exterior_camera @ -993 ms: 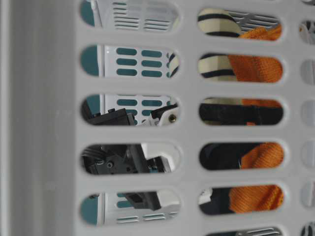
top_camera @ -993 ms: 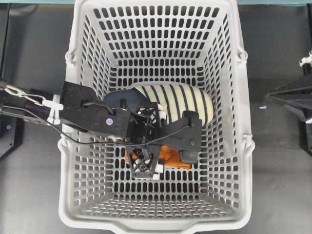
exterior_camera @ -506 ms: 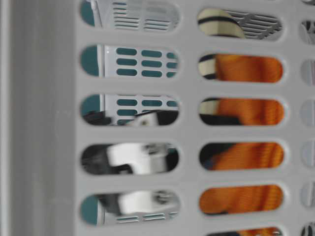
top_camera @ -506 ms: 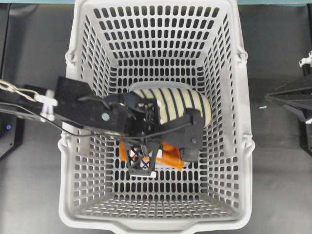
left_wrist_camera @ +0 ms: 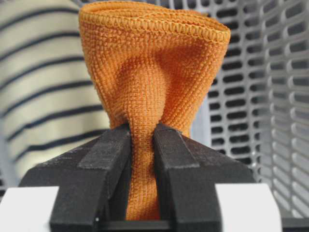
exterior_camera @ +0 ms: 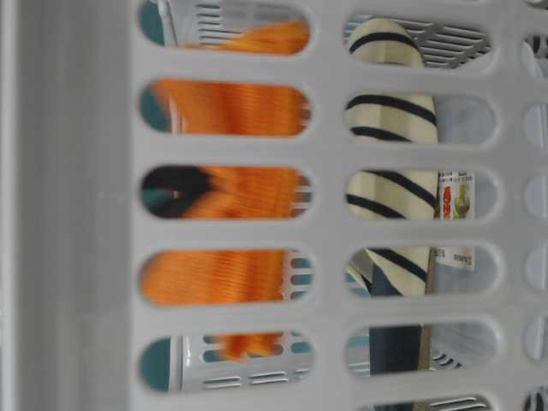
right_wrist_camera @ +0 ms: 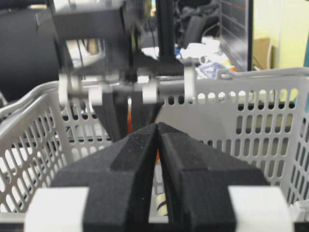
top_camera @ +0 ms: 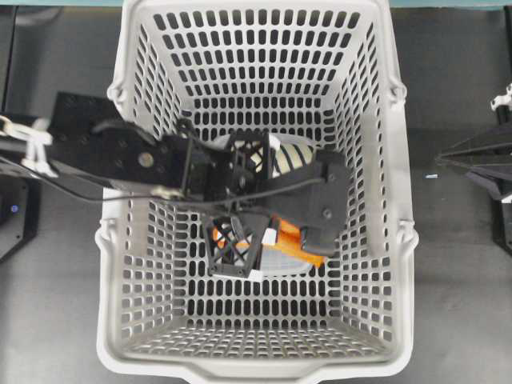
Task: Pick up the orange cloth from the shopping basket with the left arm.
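Orange cloth [left_wrist_camera: 149,87], soft, light and floppy, is pinched at a bunched fold by the closed left gripper [left_wrist_camera: 142,145] inside the basket [top_camera: 376,160], beside a striped slipper [exterior_camera: 390,154]; that fold is judged a secure hold.

the fuzzy orange-rust terry cloth [left_wrist_camera: 149,72] is one solid orange with a knitted rib. the large perforated plastic shopping basket [top_camera: 384,160] is light grey. the soft striped slipper-like item [exterior_camera: 390,180] is cream with navy bands. the black lattice-framed left end effector [left_wrist_camera: 142,145] has black fingertips and white finger bases.
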